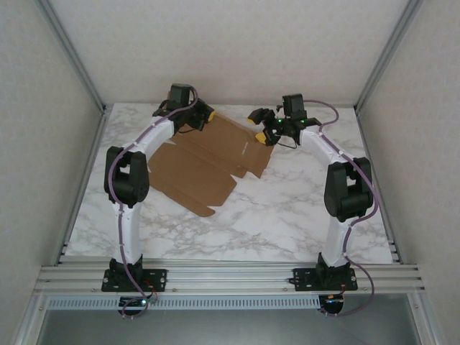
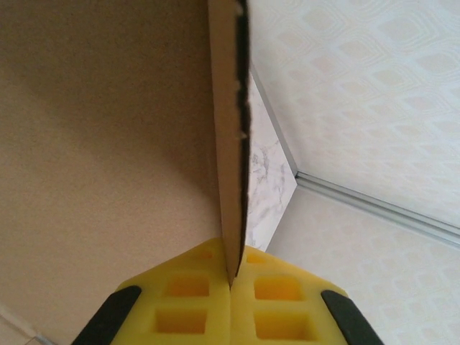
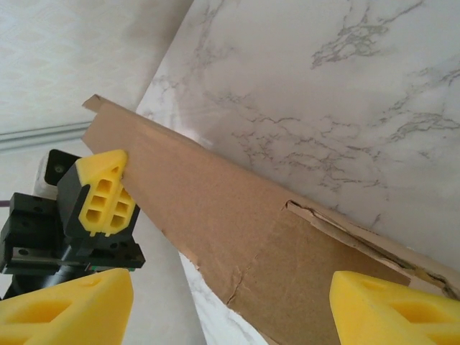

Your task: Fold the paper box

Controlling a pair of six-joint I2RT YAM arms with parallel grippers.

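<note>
1. Yellow-padded black left gripper (image 2: 231, 277) sits closest to the lens: pads pinched fully together on the thin edge of a raised flap, which runs edge-on up the middle of its wrist view.
2. Plain brown die-cut cardboard paper box (image 1: 208, 162) lies opened out and mostly flat on the far half of the white marble-pattern table (image 1: 287, 215), between the two grippers. Its long back flap is lifted off the surface.
3. Yellow-padded right gripper (image 1: 259, 126) is at the box's far right corner, jaws spread wide, gripping nothing. In its wrist view the lifted flap crosses ahead of the pads and appears to touch neither.
4. My read: the step is standing the back flap up along its crease. Early in the task; no walls locked.
5. Doing it well:
   - Left acts as anchor, no twist.
   - Right bites the flap edge near its right end, matching the left's height, so both rotate about one crease line.
   - Stay off the ragged slit (image 3: 316, 215); it looks likely to tear.
   - Base panel should stay flat on the table.
</note>
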